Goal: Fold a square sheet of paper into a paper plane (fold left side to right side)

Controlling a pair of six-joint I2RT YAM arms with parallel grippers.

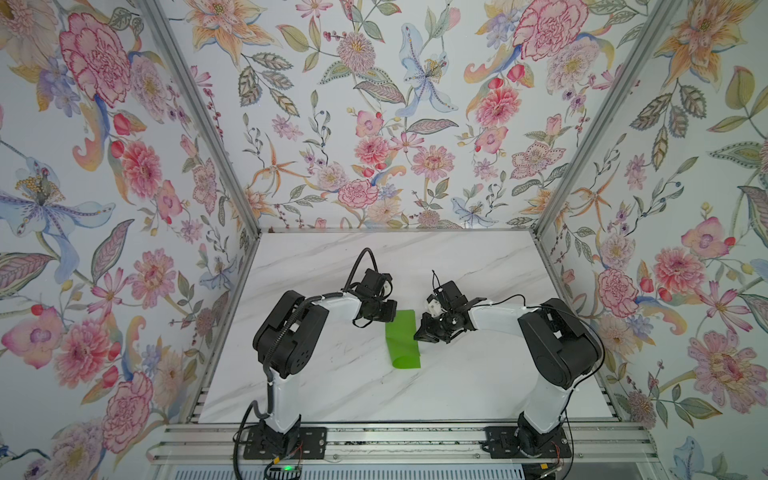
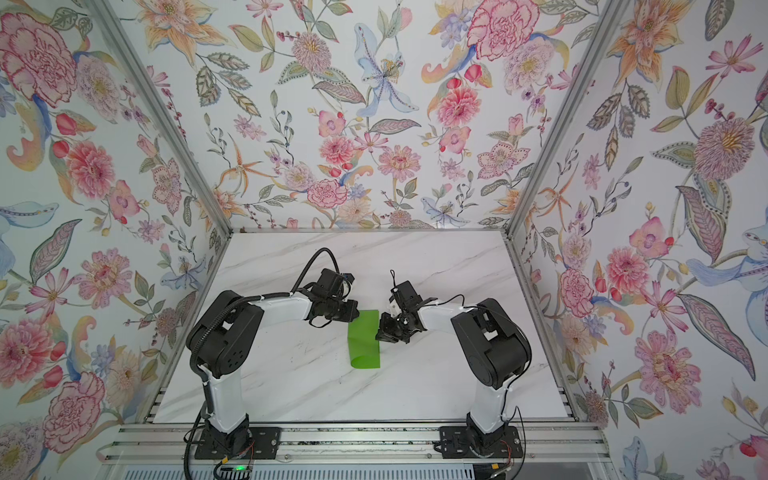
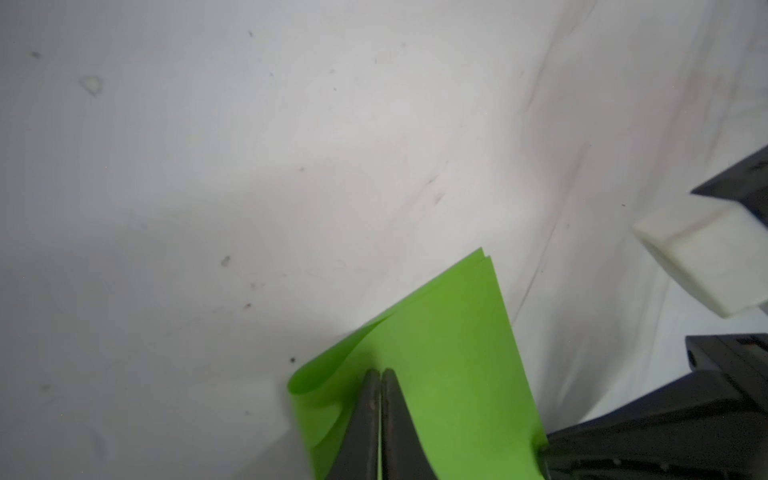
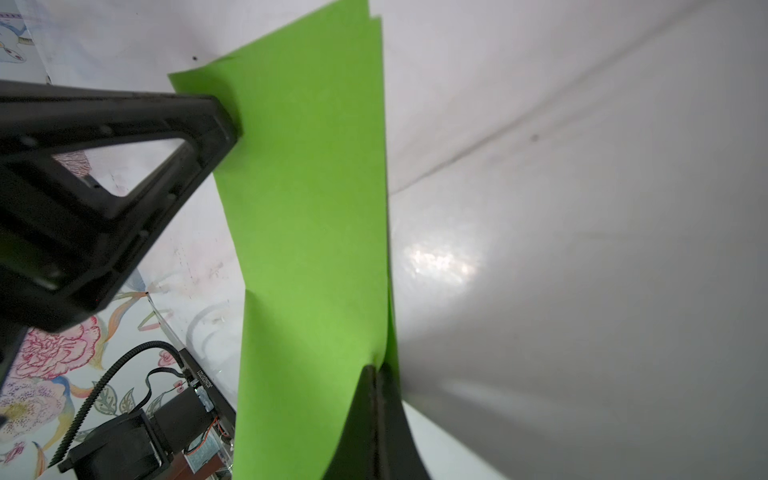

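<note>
The square sheet of paper (image 1: pixel 402 341) (image 2: pixel 365 341) lies mid-table, doubled over into a narrow green rectangle. A loose rounded curl runs along its left side, and its two free edges lie together on the right. My left gripper (image 1: pixel 392 318) (image 2: pixel 353 318) is at the far end of the sheet, shut. In the left wrist view its tips (image 3: pixel 380 372) rest on the top layer of the paper (image 3: pixel 449 332). My right gripper (image 1: pixel 419 334) (image 2: pixel 380 334) is shut on the paper's right edge. In the right wrist view both layers of the paper (image 4: pixel 311 208) run into its tips (image 4: pixel 377 368).
The white marble table (image 1: pixel 332 374) is walled on three sides by floral panels with metal posts (image 1: pixel 232 174). Both arm bases sit on the rail (image 1: pixel 395 449) at the front edge. In the right wrist view, the left gripper's finger (image 4: pixel 224 120) touches the paper's far corner.
</note>
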